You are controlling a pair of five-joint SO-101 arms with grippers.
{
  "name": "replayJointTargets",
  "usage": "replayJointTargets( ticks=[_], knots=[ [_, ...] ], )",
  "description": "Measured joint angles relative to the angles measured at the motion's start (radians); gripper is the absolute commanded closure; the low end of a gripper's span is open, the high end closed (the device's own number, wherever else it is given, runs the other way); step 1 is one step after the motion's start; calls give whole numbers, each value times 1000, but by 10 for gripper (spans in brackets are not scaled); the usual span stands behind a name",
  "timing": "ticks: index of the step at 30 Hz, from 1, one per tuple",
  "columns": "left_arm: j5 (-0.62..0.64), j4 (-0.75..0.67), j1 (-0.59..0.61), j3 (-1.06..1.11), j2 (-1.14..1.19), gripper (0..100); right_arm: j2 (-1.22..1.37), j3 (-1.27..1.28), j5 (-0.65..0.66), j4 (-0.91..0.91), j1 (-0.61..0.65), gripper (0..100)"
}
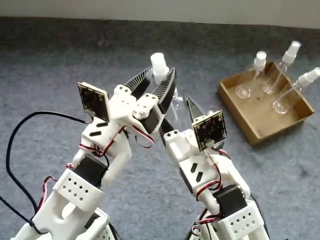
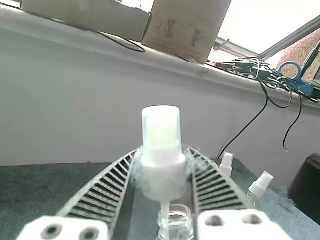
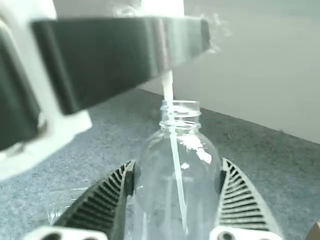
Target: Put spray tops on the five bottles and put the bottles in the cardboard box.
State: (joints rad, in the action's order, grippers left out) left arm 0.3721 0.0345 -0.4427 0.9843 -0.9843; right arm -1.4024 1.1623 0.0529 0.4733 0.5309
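My left gripper (image 1: 160, 73) is shut on a white spray top (image 1: 159, 64), held upright above the table. In the left wrist view the spray top (image 2: 161, 127) sits between the ribbed fingers (image 2: 115, 185), its thin dip tube dropping into the open neck of a clear bottle (image 2: 175, 222) just beneath. My right gripper (image 1: 178, 107) is shut on that clear bottle (image 1: 176, 103), right below the top. The right wrist view has the bottle (image 3: 175, 160) upright between the fingers (image 3: 102, 197), with the tube running down inside it.
A shallow cardboard box (image 1: 250, 127) lies at the right on the grey carpet, holding three clear bottles with spray tops (image 1: 280, 70). Another clear object (image 3: 62, 207) lies on the carpet beside the held bottle. A pale wall runs along the far edge.
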Motion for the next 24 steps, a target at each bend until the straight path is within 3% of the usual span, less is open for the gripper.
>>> replayJointTargets(
  ticks=[8, 13, 24],
  knots=[
    [0, -17, 9, -11, 0, 994, 167, -100, 0, 0, 0, 847],
    [0, -21, 11, -14, -11, 994, 203, -100, 0, -110, 0, 847],
    [0, -14, 17, -11, -8, 994, -8, 147, -2, -282, 44, 847]
  ],
)
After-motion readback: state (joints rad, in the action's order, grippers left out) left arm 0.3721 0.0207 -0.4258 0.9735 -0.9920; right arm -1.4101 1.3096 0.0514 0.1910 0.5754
